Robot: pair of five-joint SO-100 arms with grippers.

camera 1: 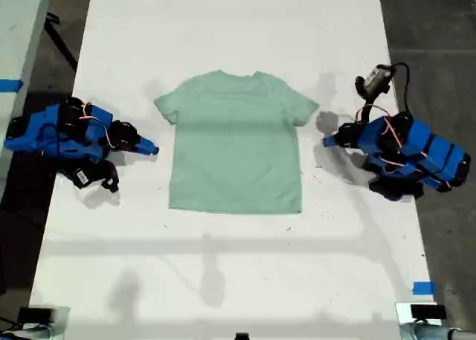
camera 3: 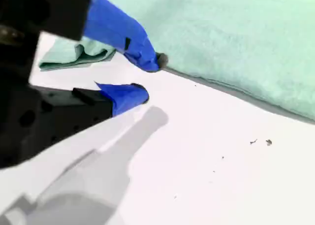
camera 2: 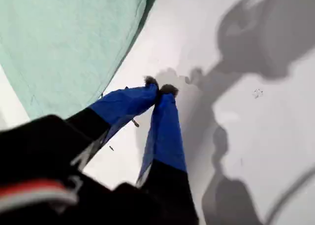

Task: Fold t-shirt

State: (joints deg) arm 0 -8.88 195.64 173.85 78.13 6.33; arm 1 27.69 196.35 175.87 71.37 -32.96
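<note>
Landmark: the t-shirt.

**Position.** It lies flat and spread on the white table, neck away from the camera, hem toward it, and both sleeves out. No fold shows.

**Edges and room.**
- All four sides of the shirt have bare table around them.
- The widest open stretch lies beyond the hem, and a broad strip lies beyond the neck.
- The gaps off the two side seams are narrower, and a blue arm sits in each of them.
- One arm is off the seam on the exterior view's left, and the other arm is off the seam on the exterior view's right.
- Both arm tips point at the shirt and stop short of the cloth.
- The wrist views do not settle which arm is which.

**Claws.**
- My first gripper has its tips pressed together with nothing between them. It is over bare table just beside a shirt edge.
- My second gripper has its tips apart and is empty. It sits close to the side seam, with one sleeve in sight past it.
- Neither gripper touches the cloth.

**Count.**
- T-shirt: 1
- Arms: 2
- Blue tape scraps: 2, both well away from the shirt near the table's margins
</note>
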